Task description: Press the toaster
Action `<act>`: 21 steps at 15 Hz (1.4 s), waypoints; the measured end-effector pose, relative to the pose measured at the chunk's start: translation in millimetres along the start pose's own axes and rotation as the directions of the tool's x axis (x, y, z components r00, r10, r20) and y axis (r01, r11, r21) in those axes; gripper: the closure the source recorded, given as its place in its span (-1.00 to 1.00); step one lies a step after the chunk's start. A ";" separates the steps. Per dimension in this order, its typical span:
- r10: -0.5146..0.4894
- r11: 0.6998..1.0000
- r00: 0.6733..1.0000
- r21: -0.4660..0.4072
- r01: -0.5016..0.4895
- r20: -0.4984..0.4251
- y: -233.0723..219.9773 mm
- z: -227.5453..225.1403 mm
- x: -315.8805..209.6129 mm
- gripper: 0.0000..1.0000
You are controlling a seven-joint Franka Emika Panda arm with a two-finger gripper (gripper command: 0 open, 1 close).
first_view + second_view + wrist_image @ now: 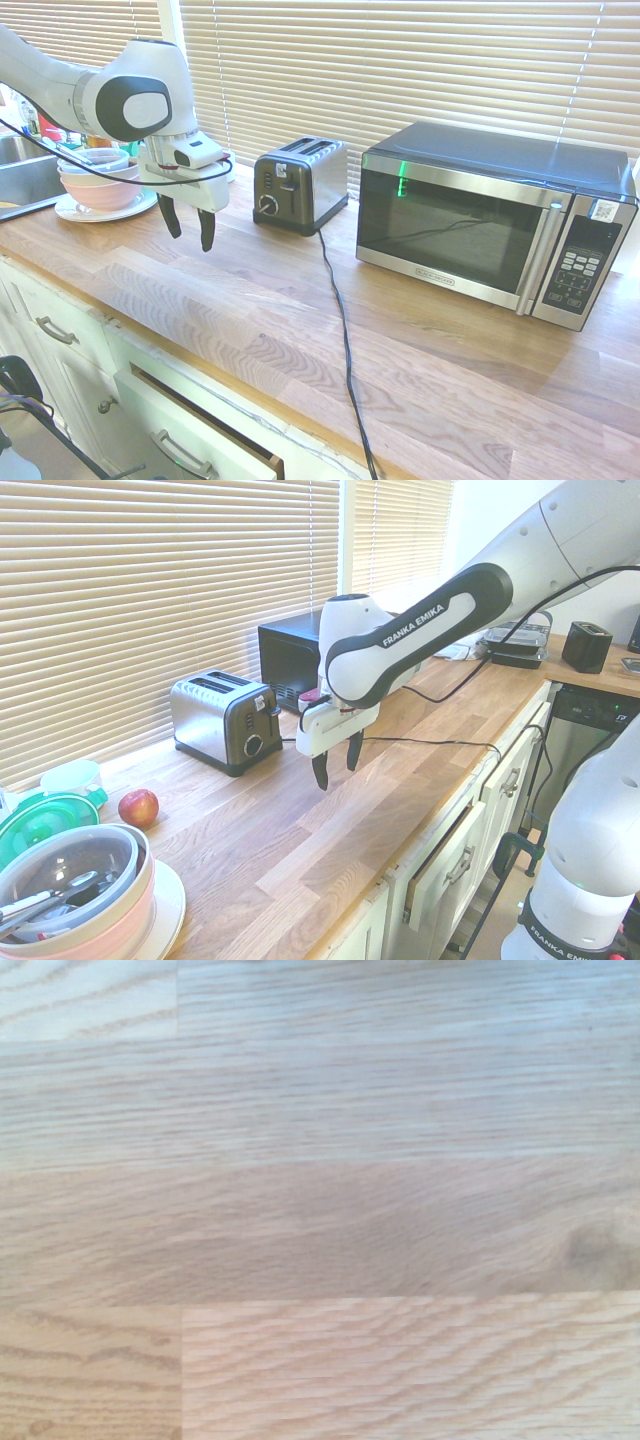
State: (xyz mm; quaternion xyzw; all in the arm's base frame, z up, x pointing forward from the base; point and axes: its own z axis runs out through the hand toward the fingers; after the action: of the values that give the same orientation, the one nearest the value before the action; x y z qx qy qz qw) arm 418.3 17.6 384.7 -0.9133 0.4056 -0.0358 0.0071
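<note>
The toaster (299, 183) (224, 719) is a small two-slot one with brushed steel sides and a black end panel with a round knob and a lever. It stands on the wooden counter by the window blinds. My gripper (189, 223) (337, 760) hangs open over the counter, fingers pointing down, nothing between them. It is in front of the toaster's knob end, a short way off and not touching it. The wrist view shows only bare wood grain (320, 1220).
A steel-and-black microwave (495, 220) stands beside the toaster. The toaster's black cord (340, 320) runs across the counter to its front edge. Stacked bowls on a plate (100, 182) (70, 885), a red apple (138, 807) and a sink (25, 175) lie at the other end.
</note>
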 end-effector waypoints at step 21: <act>0.022 1.000 0.979 0.009 -0.020 -0.202 -135.6 -50.5 141.0 -1.00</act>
State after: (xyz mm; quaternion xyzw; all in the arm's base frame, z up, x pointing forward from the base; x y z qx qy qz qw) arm 609.4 4.8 449.2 -0.9006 0.4138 -0.1298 -0.0305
